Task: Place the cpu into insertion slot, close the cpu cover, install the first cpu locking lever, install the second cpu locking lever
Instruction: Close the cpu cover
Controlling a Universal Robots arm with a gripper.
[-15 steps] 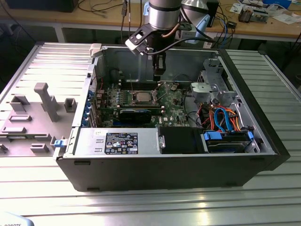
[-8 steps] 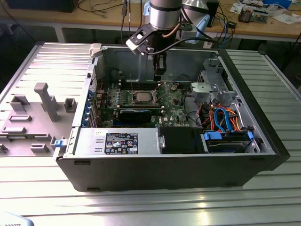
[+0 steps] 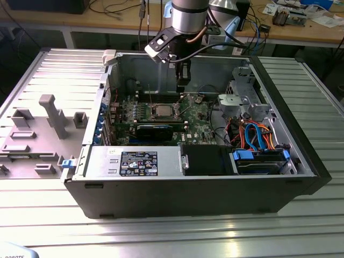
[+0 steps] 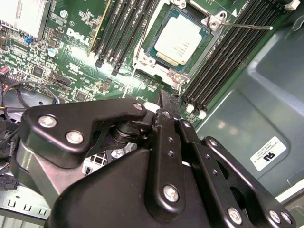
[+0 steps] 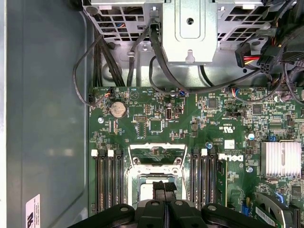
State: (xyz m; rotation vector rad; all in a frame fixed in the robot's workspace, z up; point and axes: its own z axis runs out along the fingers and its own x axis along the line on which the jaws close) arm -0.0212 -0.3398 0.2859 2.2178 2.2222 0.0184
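1. Pincer state. In the first wrist view I see the pincer point(image 5: 165, 189) with its two black fingertips point(image 5: 159, 192) pressed together. Nothing shows between them.

2. Pincer position. In the exterior view the pincer hangs inside the open computer case point(image 3: 161, 199), above the green motherboard point(image 3: 196, 110).

3. Task items.
- The cpu point(image 4: 176, 42) lies flat in the insertion slot point(image 4: 141, 61), silver top facing up. It sits directly below and just ahead of the pincer's tips. In the first wrist view the tips overlap the near edge of the chip. I cannot tell whether they touch it.
- The cpu cover point(image 4: 209, 21) appears to stand open, swung up off the chip as a silver frame, with the green board showing through its window.
- A thin metal lever point(image 4: 247, 26) sticks out from one corner of the slot. It reaches over the black memory slots point(image 4: 223, 57) that flank that side of the pincer. I cannot tell whether it is latched.

4. Surroundings. More memory slots point(image 4: 121, 33) run along the opposite side of the slot. Beyond the pincer's tips, past the slot, sit a round coin battery point(image 5: 118, 109) and a grey metal drive cage point(image 5: 190, 28).
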